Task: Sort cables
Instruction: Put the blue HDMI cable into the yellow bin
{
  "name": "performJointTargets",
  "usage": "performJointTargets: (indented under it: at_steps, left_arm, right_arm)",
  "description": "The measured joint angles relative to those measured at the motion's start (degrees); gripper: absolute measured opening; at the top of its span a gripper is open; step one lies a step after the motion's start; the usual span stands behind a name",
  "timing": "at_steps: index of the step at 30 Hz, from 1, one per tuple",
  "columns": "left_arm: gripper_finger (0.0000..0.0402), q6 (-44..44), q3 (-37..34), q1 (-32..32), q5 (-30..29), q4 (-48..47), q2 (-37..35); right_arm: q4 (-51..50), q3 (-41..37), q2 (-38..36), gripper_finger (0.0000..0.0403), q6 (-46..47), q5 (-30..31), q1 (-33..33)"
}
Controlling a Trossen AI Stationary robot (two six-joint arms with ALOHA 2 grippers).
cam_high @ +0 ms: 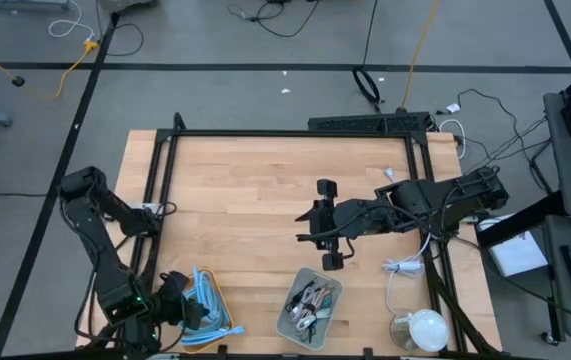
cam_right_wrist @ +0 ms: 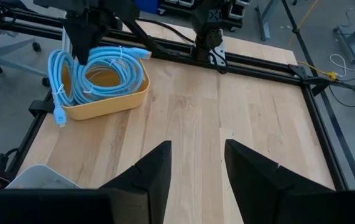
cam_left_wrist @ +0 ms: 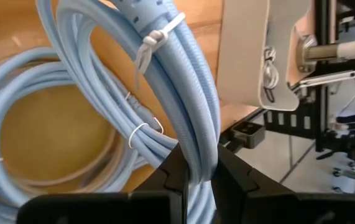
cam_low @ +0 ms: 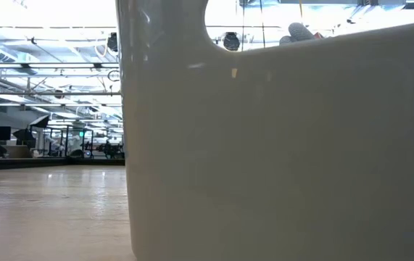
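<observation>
The left gripper [cam_left_wrist: 199,180] has its jaws clamped on an upright light-blue cable loop [cam_left_wrist: 183,81] directly over the yellow bin [cam_right_wrist: 112,99], while the right gripper [cam_right_wrist: 196,165] hangs open-jawed mid-table.

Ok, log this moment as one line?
left gripper: shut on light-blue cable over yellow bin | right gripper: open, mid-table, empty

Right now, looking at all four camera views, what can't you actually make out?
- Low view: the white bin fills the picture and hides both arms and the cables.
- High view: the small cables in that bin are too tiny to count.
- Left wrist view: the light-blue cable in the left gripper is cut off by the edges.
- Right wrist view: the yellow tray hides its coils' lower parts.
</observation>
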Motion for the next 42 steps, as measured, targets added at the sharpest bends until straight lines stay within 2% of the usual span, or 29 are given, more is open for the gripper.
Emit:
performJointTargets:
  at_steps: [3,6,11,15,19,29,34,37,42]
  left_arm:
    - [0.0042,0.02,0.0,-0.55,-2.56,1.5,0.0]
    - [0.0042,0.02,0.0,-1.21,-2.64,3.06,0.0]
    - [0.0042,-2.49,0.0,-2.31,1.87,3.71,0.0]
    - [0.0077,-3.42,0.0,-2.4,6.5,3.94,0.0]
    - [0.0095,-3.52,0.0,-2.65,7.58,4.17,-0.01]
    - [0.0046,-4.54,0.0,-5.42,14.73,4.89,-0.02]
    - [0.0045,-4.55,0.02,-5.01,18.9,4.81,-0.09]
    - [0.0052,-3.89,0.07,-4.32,17.67,4.51,-0.09]
    - [0.0039,-1.81,0.04,-3.96,10.17,3.01,-0.09]
  right_arm:
    - [0.0,0.0,0.0,0.0141,-0.04,0.0,0.0]
    - [0.0,0.0,0.0,0.0141,-0.1,0.0,0.0]
    - [0.0,0.0,0.0,0.0141,-0.63,0.0,0.0]
    - [0.01,0.0,0.0,0.0141,-0.98,0.02,0.0]
    - [0.01,0.0,0.0,0.0141,-1.09,0.0,0.0]
    - [0.02,0.0,0.0,0.0141,-1.18,-0.13,0.0]
    - [0.06,0.0,0.0,0.0141,-1.34,-0.15,0.0]
    - [0.48,0.0,0.0,0.0141,-2.06,-0.15,0.0]
    - [1.01,0.0,0.0,0.0141,-2.31,-0.17,0.0]
